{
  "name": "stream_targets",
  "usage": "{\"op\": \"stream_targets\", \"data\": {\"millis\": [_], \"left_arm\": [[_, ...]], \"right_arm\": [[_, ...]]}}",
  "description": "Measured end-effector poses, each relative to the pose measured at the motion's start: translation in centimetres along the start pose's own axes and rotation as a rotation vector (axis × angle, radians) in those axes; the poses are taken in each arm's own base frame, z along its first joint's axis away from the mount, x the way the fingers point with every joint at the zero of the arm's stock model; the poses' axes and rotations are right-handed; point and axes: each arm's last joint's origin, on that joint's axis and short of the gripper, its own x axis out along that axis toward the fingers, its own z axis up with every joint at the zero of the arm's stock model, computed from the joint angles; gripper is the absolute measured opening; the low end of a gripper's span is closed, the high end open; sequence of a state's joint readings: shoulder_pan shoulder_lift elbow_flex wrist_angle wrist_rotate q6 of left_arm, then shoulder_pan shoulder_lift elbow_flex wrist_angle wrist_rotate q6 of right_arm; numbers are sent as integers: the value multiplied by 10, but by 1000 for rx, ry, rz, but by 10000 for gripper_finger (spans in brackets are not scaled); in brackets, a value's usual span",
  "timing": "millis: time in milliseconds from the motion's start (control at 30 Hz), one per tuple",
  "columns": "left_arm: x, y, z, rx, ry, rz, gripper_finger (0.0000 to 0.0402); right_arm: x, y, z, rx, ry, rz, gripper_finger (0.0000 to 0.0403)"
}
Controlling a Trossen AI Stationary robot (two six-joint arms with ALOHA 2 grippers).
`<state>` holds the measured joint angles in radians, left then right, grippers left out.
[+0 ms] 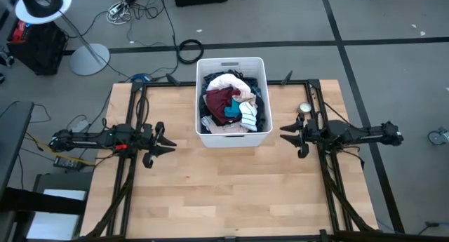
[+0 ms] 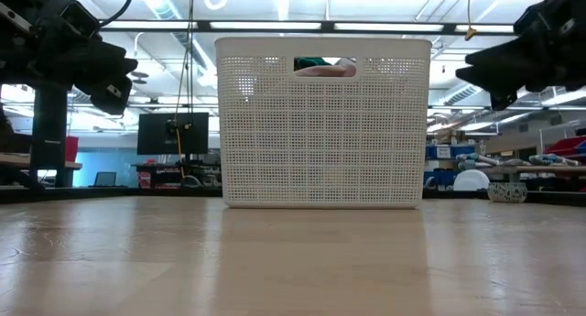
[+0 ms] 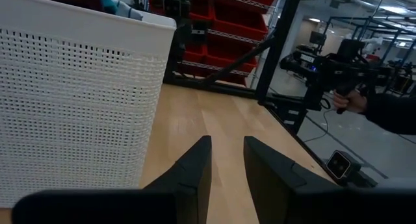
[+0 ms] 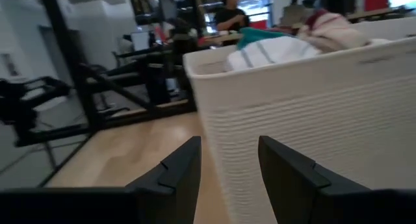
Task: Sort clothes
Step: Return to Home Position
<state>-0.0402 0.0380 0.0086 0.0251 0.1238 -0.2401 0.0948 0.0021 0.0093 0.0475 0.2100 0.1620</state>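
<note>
Wooden tabletop fills the low view's foreground with no garment on it, and behind it stands the white slotted basket. From above, the clothes are heaped inside that basket, a maroon piece in the middle and a teal sock beside it. The basket's long axis runs from the table's centre toward its far edge. The left gripper hangs just off the basket's left wall, its fingers parted by a modest gap and holding nothing. The right gripper faces the opposite wall, a little closer in, with its fingers spread somewhat wider and also empty. Both point inward at the basket, but the pile lies off to one side of where each points, toward the table's far edge, between them. The right arm is the nearer. With nothing loose to fetch, I judge the coming move to be a plain pull-back, only the right arm going outward away from the basket wall.
</note>
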Motion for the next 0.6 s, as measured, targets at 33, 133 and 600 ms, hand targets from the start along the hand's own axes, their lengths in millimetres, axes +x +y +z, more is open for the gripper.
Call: {"op": "stream_targets", "data": {"millis": [33,133,600], "left_arm": [[0,0,0,0,0,0,96],[0,0,0,1,0,0,96],[0,0,0,25,1,1,96]], "right_arm": [[0,-1,0,-7,-1,-15,155],[1,-7,0,-13,0,-70,155],[8,-20,-7,-29,96,-172,155]]}}
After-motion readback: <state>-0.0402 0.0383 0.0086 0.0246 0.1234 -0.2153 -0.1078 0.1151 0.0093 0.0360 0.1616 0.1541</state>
